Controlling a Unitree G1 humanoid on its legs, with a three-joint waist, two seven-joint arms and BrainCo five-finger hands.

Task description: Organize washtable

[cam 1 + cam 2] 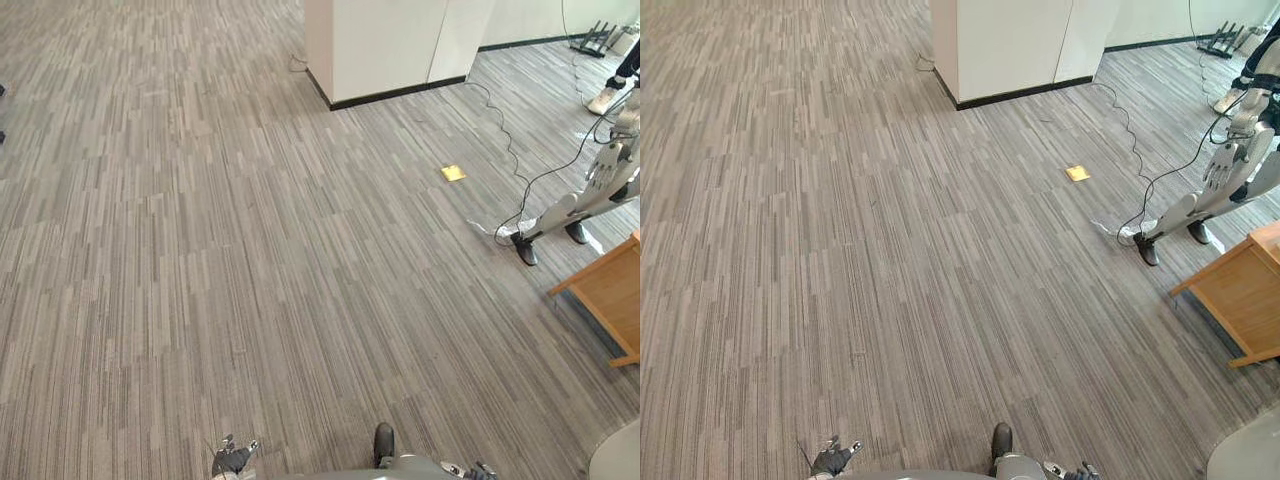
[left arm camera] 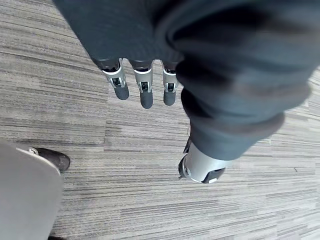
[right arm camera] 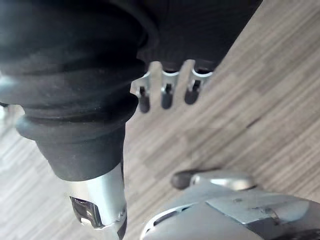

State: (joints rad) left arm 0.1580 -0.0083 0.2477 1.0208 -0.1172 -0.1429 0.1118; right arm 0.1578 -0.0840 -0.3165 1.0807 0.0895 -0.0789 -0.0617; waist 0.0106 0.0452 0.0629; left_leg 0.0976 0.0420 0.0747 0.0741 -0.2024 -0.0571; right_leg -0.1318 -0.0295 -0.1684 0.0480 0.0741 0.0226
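Carpet floor (image 1: 250, 250) | wooden bench (image 1: 610, 292) 3 o'clock | left hand (image 2: 145, 94), right hand (image 3: 166, 96): fingers straight, empty | likely step: approach | next: face bench

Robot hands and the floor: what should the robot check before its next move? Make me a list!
1. The left hand is empty, fingers straight: ok.
2. The right hand is empty, fingers straight: ok.
3. The carpet straight ahead is flat: ok.
4. Room to walk on the right side: not ok, another robot and a wooden table stand there.
5. Where the washtable is: cannot tell.
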